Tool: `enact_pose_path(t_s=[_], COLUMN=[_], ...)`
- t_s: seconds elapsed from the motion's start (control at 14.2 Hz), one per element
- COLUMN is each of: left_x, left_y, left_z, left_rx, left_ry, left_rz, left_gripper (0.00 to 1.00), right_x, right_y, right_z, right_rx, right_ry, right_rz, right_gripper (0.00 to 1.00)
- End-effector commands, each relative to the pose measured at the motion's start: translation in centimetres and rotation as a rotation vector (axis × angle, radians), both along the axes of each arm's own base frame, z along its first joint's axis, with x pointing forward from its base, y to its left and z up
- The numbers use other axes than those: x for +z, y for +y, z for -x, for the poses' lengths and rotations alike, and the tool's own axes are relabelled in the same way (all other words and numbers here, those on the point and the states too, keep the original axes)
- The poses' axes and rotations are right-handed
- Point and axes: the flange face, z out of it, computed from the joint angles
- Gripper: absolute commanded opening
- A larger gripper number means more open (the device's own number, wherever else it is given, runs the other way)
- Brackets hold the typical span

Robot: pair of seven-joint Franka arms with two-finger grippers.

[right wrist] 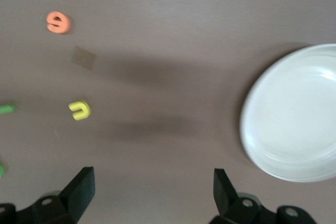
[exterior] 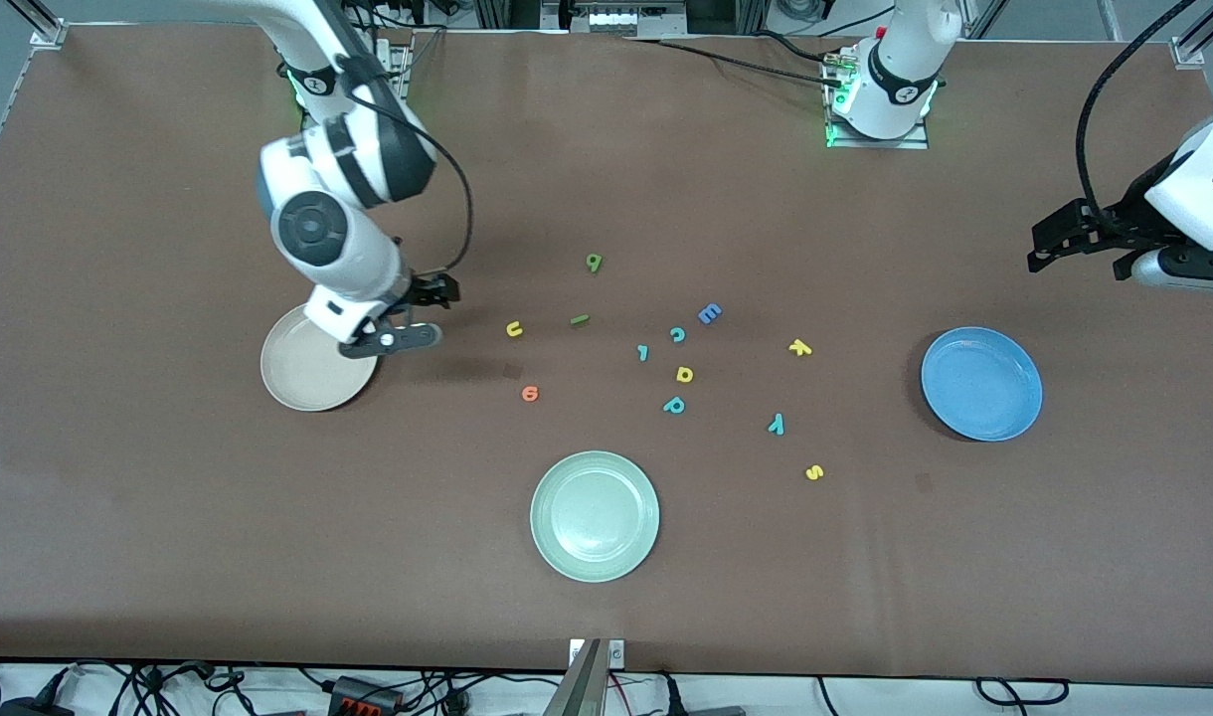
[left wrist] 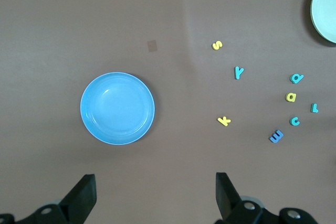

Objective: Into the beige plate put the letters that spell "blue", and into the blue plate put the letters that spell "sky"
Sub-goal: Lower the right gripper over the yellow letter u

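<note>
The beige plate [exterior: 308,383] [right wrist: 294,114] lies toward the right arm's end. My right gripper [exterior: 428,311] [right wrist: 153,192] hangs open and empty over bare table beside it. Close by lie the yellow u [exterior: 514,329] [right wrist: 80,110], dark green l [exterior: 580,320] [right wrist: 6,109], green b [exterior: 593,263] and orange e [exterior: 530,394] [right wrist: 58,22]. The blue plate [exterior: 981,384] [left wrist: 117,108] lies toward the left arm's end. Beside it are the yellow k [exterior: 800,347] [left wrist: 224,121], teal y [exterior: 777,425] [left wrist: 239,72] and yellow s [exterior: 814,472] [left wrist: 217,45]. My left gripper [exterior: 1049,247] [left wrist: 155,195] hovers open above the table by the blue plate.
A pale green plate [exterior: 595,515] sits nearer the front camera, mid-table. Other letters cluster in the middle: a blue E [exterior: 709,314], teal c [exterior: 677,335], a small teal letter [exterior: 643,352], a yellow rounded letter [exterior: 684,375] and teal p [exterior: 674,405].
</note>
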Motion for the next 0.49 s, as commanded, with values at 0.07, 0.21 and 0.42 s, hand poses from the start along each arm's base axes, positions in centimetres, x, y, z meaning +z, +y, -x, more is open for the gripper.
enact_pose_path(t_s=[0.07,0.21,0.42], left_x=[0.6,0.7,0.8], left_y=[-0.2,-0.2,-0.3], left_z=[-0.5,-0.5,-0.6], left_rx=[-0.013,-0.013,-0.013], left_ry=[-0.003,-0.004,-0.007], left_rz=[0.002,0.002,0.002], left_gripper=[1.0,1.0,1.0], right_x=[-4.1,-6.0,-8.9], right_y=[4.4,7.5,9.5], right_z=[0.3,0.8,1.8], right_rx=[-0.067,-0.074,-0.078], right_ry=[-0.044,-0.048,-0.061], right_rz=[-0.009,-0.002,0.003], right_gripper=[1.0,1.0,1.0])
